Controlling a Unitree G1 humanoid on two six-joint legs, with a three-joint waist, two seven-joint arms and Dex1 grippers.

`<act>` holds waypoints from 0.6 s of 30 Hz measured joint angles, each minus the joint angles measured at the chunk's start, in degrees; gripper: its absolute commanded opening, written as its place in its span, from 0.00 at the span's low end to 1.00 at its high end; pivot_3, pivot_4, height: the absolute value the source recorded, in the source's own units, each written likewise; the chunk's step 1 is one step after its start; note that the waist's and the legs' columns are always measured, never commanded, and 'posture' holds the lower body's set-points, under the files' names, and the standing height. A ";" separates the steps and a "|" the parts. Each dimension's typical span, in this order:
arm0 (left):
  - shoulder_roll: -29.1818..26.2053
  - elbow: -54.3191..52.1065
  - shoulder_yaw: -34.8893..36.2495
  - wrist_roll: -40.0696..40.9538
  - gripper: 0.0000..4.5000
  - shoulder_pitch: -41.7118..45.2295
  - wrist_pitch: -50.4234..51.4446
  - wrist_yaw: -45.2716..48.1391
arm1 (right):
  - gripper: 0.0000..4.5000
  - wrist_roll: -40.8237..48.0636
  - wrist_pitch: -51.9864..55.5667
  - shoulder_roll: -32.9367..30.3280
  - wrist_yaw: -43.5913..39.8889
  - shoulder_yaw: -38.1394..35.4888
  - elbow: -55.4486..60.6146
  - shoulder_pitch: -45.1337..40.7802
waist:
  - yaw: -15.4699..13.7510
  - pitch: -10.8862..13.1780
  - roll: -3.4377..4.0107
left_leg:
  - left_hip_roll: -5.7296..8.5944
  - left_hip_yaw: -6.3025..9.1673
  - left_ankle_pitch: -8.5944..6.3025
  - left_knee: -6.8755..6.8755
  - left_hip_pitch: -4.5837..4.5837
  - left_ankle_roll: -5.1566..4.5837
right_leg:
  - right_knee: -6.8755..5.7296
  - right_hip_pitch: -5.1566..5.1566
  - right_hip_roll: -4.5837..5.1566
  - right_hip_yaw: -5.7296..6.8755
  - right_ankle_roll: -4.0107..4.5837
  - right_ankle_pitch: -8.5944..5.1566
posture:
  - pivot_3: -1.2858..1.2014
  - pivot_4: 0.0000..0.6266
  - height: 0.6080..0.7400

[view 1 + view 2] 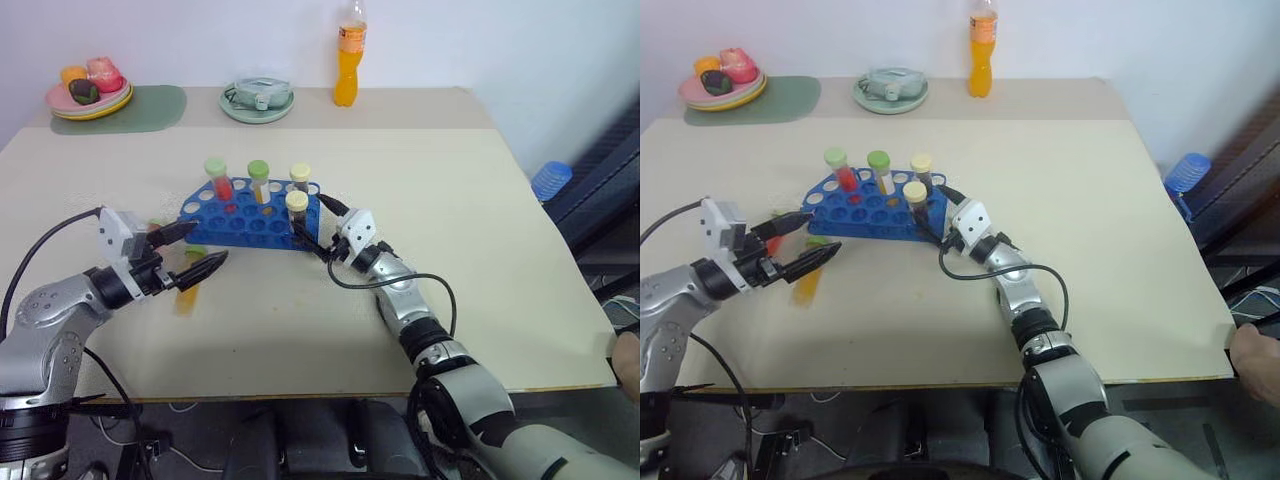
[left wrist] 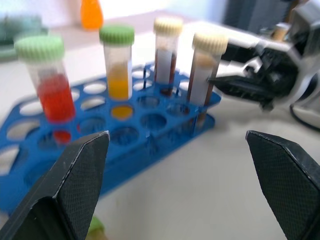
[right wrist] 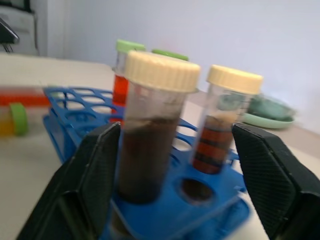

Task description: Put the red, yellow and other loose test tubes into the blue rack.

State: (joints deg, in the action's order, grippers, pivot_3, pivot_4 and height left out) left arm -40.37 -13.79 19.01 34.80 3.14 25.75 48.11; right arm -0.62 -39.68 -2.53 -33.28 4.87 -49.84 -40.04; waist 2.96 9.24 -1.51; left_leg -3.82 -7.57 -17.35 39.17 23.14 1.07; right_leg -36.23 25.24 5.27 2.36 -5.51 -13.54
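The blue rack (image 1: 232, 222) stands mid-table with several capped tubes upright in it: a red one (image 1: 219, 181), a yellow one (image 1: 259, 182) and two dark ones with pale yellow caps. My right gripper (image 1: 312, 224) is open at the rack's right end, its fingers on either side of the nearer dark tube (image 3: 148, 150), which stands in a hole. An orange-yellow tube with a green cap (image 1: 187, 293) lies loose on the table in front of the rack's left end. My left gripper (image 1: 196, 250) hovers open just over that tube's cap.
A tall orange drink bottle (image 1: 346, 62), a pale green dish (image 1: 257, 101) and a plate of fruit (image 1: 88, 92) on a green mat line the table's far edge. A person's hand (image 1: 1256, 362) shows at the table's right front corner.
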 measured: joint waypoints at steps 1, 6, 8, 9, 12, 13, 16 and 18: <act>0.07 -1.02 0.14 0.16 1.00 -1.08 1.61 -1.79 | 0.81 -0.44 -0.06 -1.11 -0.18 0.45 1.56 0.71 | -0.02 0.00 0.00 | 0.00 0.01 0.00 0.00 0.00 0.00 | 0.00 -0.01 0.00 0.00 0.00 0.00 | 0.52 0.24 1.00; 0.56 -6.26 4.50 3.88 1.00 -2.92 12.69 -12.39 | 0.81 0.65 4.94 -8.81 -6.91 2.48 15.19 9.30 | -0.72 -0.01 -0.02 | 0.03 0.08 -0.01 0.01 -0.01 -0.02 | 0.05 -0.08 0.08 0.01 0.00 0.00 | 0.52 0.24 1.00; 0.55 -7.55 7.62 7.97 1.00 -1.26 20.50 -18.62 | 0.81 3.27 10.59 -13.45 -10.41 2.67 23.88 14.85 | -0.97 0.00 -0.01 | 0.04 0.11 -0.02 0.04 0.00 -0.04 | 0.06 -0.10 0.11 0.01 -0.01 0.00 | 0.52 0.24 1.00; 0.51 -8.31 9.53 10.58 1.00 -0.04 25.42 -22.23 | 0.81 5.26 14.38 -16.26 -11.82 2.26 29.03 17.67 | -1.02 0.00 -0.02 | 0.05 0.17 -0.02 0.04 -0.01 -0.05 | 0.06 -0.12 0.13 0.01 -0.01 0.00 | 0.52 0.24 1.00; -1.12 -9.27 12.14 14.84 1.00 3.71 39.25 -30.84 | 0.81 9.40 21.99 -21.18 -13.16 -0.52 38.99 20.74 | -0.47 0.00 -0.02 | 0.05 0.20 -0.01 0.03 -0.25 -0.03 | 0.01 -0.25 0.09 0.00 -0.01 0.00 | 0.52 0.24 1.00; -1.98 -9.09 12.24 16.31 1.00 6.95 46.13 -33.49 | 0.81 11.08 24.48 -23.04 -13.65 -1.58 42.65 21.68 | -0.50 0.03 -0.04 | 0.04 0.21 -0.01 -0.01 -0.44 -0.02 | 0.03 -0.43 0.04 0.01 0.00 -0.01 | 0.52 0.24 1.00; -4.05 -7.63 12.54 17.15 1.00 14.79 59.30 -37.44 | 0.81 15.62 30.28 -27.53 -15.79 -3.83 50.21 23.07 | -0.53 0.05 -0.03 | 0.06 0.18 -0.03 -0.11 -0.76 -0.02 | 0.12 -0.75 0.00 0.00 -0.01 -0.03 | 0.52 0.24 1.00; -4.31 -5.86 12.08 17.02 1.00 18.28 63.91 -39.23 | 0.81 19.19 33.50 -30.29 -18.77 -4.67 53.96 24.03 | -0.54 0.04 -0.07 | 0.06 0.15 -0.03 -0.11 -0.78 -0.01 | 0.14 -0.76 -0.02 0.00 -0.01 -0.03 | 0.52 0.24 1.00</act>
State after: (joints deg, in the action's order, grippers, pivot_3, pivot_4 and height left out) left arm -44.68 -19.65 31.09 51.82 21.42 89.66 8.88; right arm 18.57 -6.18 -32.82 -52.04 0.20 4.12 -16.02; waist 2.43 9.28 -1.58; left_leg -3.76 -7.42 -17.38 39.06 22.36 1.06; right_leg -36.09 24.48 5.25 2.36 -5.51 -13.57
